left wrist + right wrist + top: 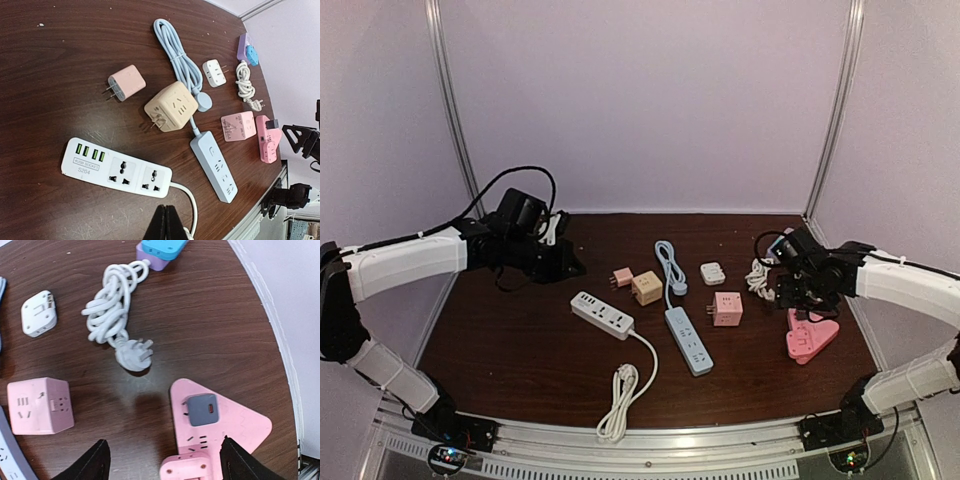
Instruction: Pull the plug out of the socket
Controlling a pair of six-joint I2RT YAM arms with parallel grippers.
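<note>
Plug removal is judged to fall to the right gripper [164, 442], whose two fingers are spread wide apart and hold nothing. It hangs directly over the work at the right side of the table [235, 315]. There, a small grey plug [202, 410] with rounded corners is seated in the flat top face of a pink triangular socket [250, 427], which lies on the dark wood.

The plug is taken to be light, rigid plastic with smooth, rather slippery sides. Little of its height is offered above the socket face. Hold is best taken across two opposite flat sides, low down and squarely, so that the pads are not slid off the rounded corners. A straight pull along the pins is called for, because twisting could bend them.

The socket itself looks light and is not fixed down, so it is likely to be lifted with the plug unless it is braced.

The left gripper [166, 222] is seen with its fingers pressed together on nothing. It is well apart from the socket, above a white power strip [115, 170]. A coiled white cable [112, 305] lies near the socket but clear of it.
</note>
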